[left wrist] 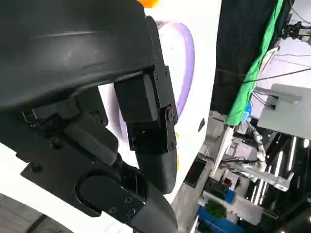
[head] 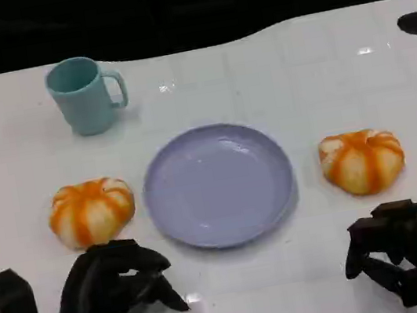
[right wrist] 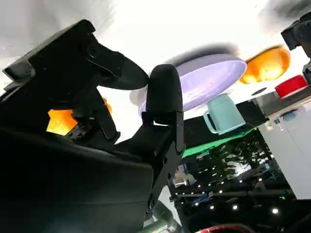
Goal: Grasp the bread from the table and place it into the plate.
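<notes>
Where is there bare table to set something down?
Bare table lies behind the plate, right of the mug, and between the left hand and right hand. Crowded: each bread roll flanks the plate closely.

left robot hand matte black | right robot hand black | visible screws

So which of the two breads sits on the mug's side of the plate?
The bread by the left hand; the mug stands behind it, while the other bread lies across the plate.
</notes>
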`<control>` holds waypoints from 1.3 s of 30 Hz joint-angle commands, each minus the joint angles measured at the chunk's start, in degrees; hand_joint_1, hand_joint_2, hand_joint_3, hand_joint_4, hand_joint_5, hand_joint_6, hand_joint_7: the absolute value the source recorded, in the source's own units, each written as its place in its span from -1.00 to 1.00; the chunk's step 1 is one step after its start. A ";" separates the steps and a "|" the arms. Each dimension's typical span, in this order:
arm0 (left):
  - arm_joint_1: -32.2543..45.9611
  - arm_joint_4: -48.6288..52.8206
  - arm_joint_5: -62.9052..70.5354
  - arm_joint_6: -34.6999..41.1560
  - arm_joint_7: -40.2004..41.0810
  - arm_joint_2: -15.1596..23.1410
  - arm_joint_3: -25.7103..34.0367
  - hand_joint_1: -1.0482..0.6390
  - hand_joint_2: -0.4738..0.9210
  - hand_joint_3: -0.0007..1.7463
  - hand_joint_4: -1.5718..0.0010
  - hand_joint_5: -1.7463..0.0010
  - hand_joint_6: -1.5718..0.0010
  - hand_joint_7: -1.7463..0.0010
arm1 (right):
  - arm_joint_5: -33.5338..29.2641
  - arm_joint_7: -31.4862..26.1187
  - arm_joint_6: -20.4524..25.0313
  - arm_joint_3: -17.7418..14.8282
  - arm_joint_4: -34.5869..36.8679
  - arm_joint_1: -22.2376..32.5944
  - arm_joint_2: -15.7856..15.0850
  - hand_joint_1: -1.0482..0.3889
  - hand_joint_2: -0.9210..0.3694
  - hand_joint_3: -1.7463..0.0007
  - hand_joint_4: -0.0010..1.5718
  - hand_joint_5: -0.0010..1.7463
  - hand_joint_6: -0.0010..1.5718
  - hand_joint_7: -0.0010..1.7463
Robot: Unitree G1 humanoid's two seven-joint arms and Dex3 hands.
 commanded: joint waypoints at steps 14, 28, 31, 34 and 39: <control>0.03 -0.02 -0.17 -0.04 -0.28 0.92 0.23 -1.00 0.68 -1.00 -1.00 0.32 -1.00 0.74 | 0.42 -0.42 -0.10 0.00 0.11 -0.32 -0.49 0.26 -0.22 -0.30 0.10 0.95 0.05 0.39; -0.13 0.20 -0.04 -0.27 -0.37 1.05 0.20 -1.00 0.68 -1.00 -1.00 0.32 -1.00 0.73 | 0.67 -1.04 0.26 -0.85 -1.49 0.01 -0.52 0.23 -0.53 0.26 -0.03 0.56 0.04 -0.18; -0.14 0.27 0.06 -0.38 -0.17 1.01 0.19 -1.00 0.69 -1.00 -1.00 0.32 -1.00 0.73 | 1.41 -1.18 0.14 -1.52 -2.71 0.33 -0.34 0.17 -0.58 0.35 -0.13 0.51 0.00 -0.31; -0.22 0.39 -0.07 -0.39 -0.10 0.88 0.32 -1.00 0.68 -1.00 -1.00 0.32 -1.00 0.73 | 2.54 -1.08 -0.63 -2.09 -3.57 0.49 -0.46 0.14 -0.63 0.43 -0.21 0.45 -0.07 -0.41; -0.23 0.28 -0.09 -0.30 -0.19 0.85 0.27 -1.00 0.68 -1.00 -1.00 0.32 -1.00 0.74 | 4.13 0.47 -0.33 -3.24 -5.80 1.24 -0.98 -0.05 -0.98 0.91 -0.39 -0.08 -0.21 -0.68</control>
